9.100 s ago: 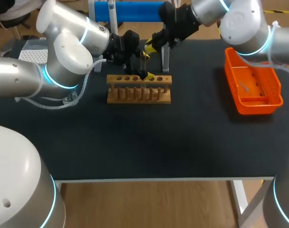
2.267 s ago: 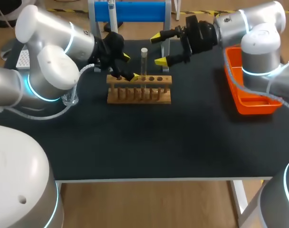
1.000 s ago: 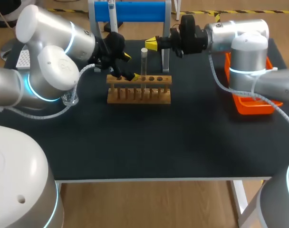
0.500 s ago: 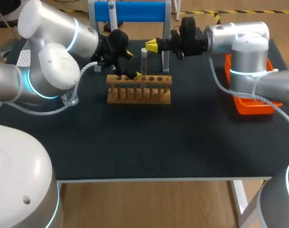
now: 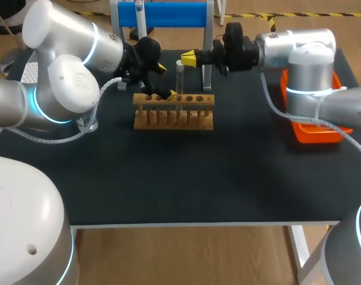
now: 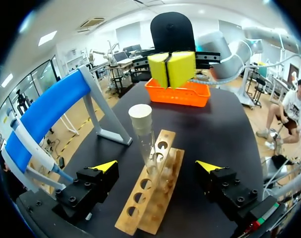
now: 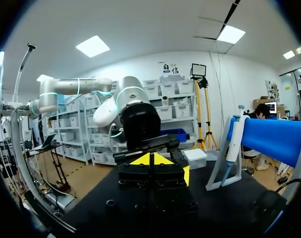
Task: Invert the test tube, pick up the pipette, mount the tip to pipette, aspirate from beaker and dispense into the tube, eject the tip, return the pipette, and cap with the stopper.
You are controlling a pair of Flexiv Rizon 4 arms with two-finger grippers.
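— What's closest to us on the table (image 5: 168, 178)?

— The wooden rack (image 5: 173, 111), set crosswise. A small glass beaker (image 5: 88, 123) stands off to its left, under the left arm. An orange basket (image 5: 316, 107) sits well away on the right.

— And the test tube?

— The test tube (image 5: 180, 83) stands upright in one of the rack's middle holes, with its cream-coloured end on top (I can't say from here whether that's a stopper).

— Has the left gripper got hold of it?

— No. The left gripper (image 5: 165, 82) hangs low over the rack's left part with its fingers spread wide. Its own wrist camera shows one yellow tip on each side of the rack. The tube rises ahead of them in the gap and touches neither. Nothing is in its grasp.

— And the right gripper?

— The right gripper (image 5: 188, 57) comes in level from the right, at the height of the tube's top and just beside it, a little farther back. Its two yellow tips are pressed flat together with nothing pinched between them. I can't tell whether they brush the tube.

— And behind all that?

— The blue stand (image 5: 168, 13) at the table's far edge, with the pipette (image 5: 140, 21) hanging on its left end, well clear of both grippers.
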